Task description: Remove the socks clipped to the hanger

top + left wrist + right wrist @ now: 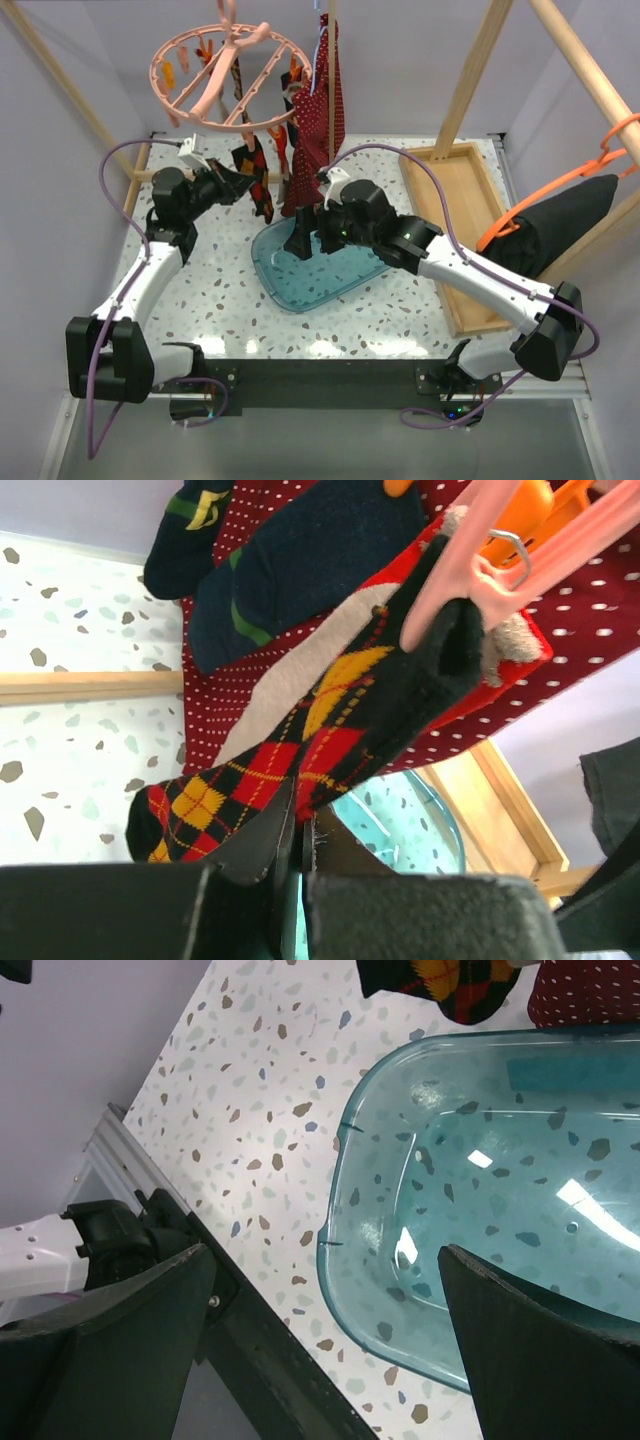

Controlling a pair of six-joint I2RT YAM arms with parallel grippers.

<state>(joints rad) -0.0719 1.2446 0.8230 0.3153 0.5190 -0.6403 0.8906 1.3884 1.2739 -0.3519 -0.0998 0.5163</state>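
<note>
Socks point(262, 188) hang clipped; raised left claw point(296, 846) pinches the argyle sock point(300, 750), right claw point(325, 1252) gapes over basin point(368, 1222).

Down at the left gripper point(300, 828) the jaws are a dark blur drawn almost together. The argyle sock point(290, 755) drops its lower edge right behind them — pinched or only touching, can't tell. Above the claw, the pink clip point(470, 575) runs off the top edge. From overhead that claw's tips melt into the dark socks point(262, 185), contact unreadable. Higher up, the hanger point(215, 75) loses its hook at the frame's top. Over at the right gripper point(325, 1250), both fingers point(130, 1340) are cut by the bottom edge — and the tub point(345, 1200) beyond them runs off the right side.
</note>
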